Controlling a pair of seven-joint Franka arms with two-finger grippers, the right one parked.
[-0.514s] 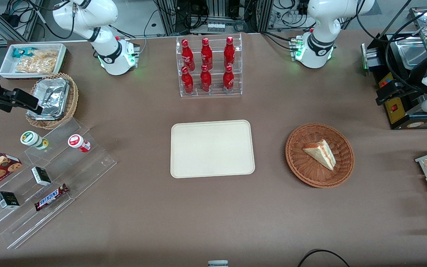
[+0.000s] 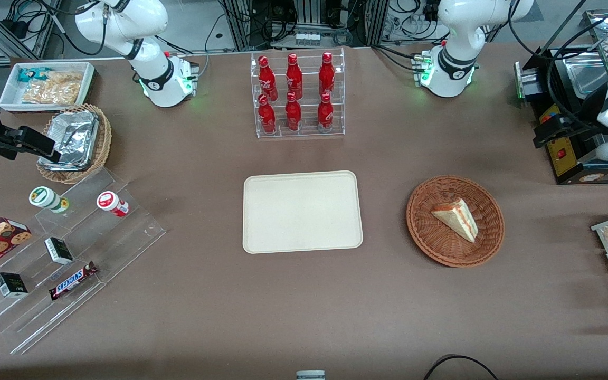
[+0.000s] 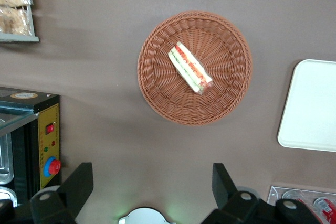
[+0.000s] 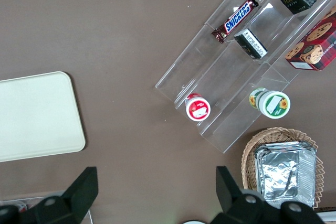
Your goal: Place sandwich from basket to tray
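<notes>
While my pincer (image 3: pixel 149 184) hangs high above the brown surface (image 2: pixel 304 295), its two dark fingers (image 3: pixel 79 182) are spread wide and grip nothing. Seen from the front, the sandwich (image 2: pixel 456 218) lies on its side in the reddish-brown basket (image 2: pixel 430 243), its point toward 5 o'clock. From that basket, the cream tray (image 2: pixel 302 211) sits at 9 o'clock, well apart. From the tray, a rack of red bottles (image 2: pixel 296 92) stands at 12 o'clock.

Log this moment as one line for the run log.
stage: approach | sandwich: in basket | tray: bare | gripper: open, high above table, holding nothing
</notes>
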